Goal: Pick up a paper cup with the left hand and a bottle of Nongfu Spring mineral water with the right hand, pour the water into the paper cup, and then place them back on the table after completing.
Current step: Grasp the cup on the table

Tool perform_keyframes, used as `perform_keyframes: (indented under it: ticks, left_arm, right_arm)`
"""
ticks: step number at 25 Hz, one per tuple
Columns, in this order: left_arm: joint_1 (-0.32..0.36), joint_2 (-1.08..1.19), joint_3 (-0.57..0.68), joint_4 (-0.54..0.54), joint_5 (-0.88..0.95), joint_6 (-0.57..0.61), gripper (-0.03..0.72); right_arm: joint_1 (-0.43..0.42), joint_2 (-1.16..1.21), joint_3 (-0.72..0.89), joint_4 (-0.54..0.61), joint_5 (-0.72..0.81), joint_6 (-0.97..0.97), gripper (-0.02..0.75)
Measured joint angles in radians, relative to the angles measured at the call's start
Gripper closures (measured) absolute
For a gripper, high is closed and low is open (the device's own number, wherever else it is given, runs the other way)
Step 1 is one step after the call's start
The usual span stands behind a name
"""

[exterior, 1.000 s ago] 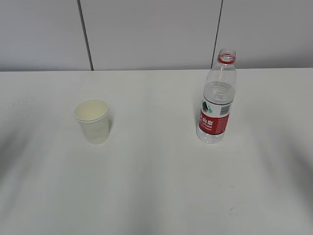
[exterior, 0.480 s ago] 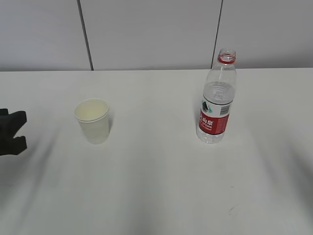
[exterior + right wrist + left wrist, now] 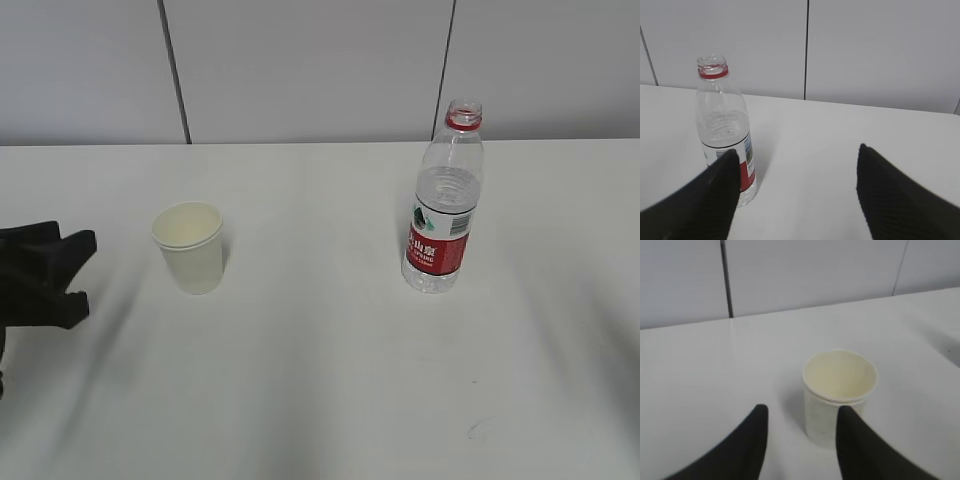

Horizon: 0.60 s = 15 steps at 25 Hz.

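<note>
A cream paper cup stands upright and empty on the white table, left of centre. An uncapped clear Nongfu Spring bottle with a red label and red neck ring stands right of centre, about half full of water. My left gripper is open at the left edge, apart from the cup. In the left wrist view the cup sits just beyond the open left gripper, toward the right finger. In the right wrist view the bottle stands beyond the left finger of the open right gripper.
A grey panelled wall with dark vertical seams runs behind the table's far edge. A small dark scuff marks the tabletop at the front right. The right arm is outside the exterior view.
My left gripper has come in from the left edge of the exterior view and moved right, toward the cup. The cup and bottle have not moved.
</note>
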Motion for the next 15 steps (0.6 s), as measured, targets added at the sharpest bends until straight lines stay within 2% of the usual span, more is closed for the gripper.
perform_keyframes:
  ticks: [2,8,11,15]
  left_arm:
    - [0.000,0.060,0.000,0.027,-0.044,0.000,0.373]
    - [0.000,0.278,-0.009,0.026,-0.152,0.000,0.117]
    - [0.000,0.392,-0.040,0.047,-0.152,0.000,0.082]
    - [0.000,0.473,-0.092,0.094,-0.152,0.000,0.078]
  right_arm:
    - [0.000,0.000,0.000,0.000,0.000,0.000,0.204]
    - [0.000,0.000,0.000,0.000,-0.022,0.000,0.204]
    - [0.000,0.000,0.000,0.000,-0.044,0.000,0.204]
    - [0.000,0.000,0.000,0.000,-0.058,0.000,0.204]
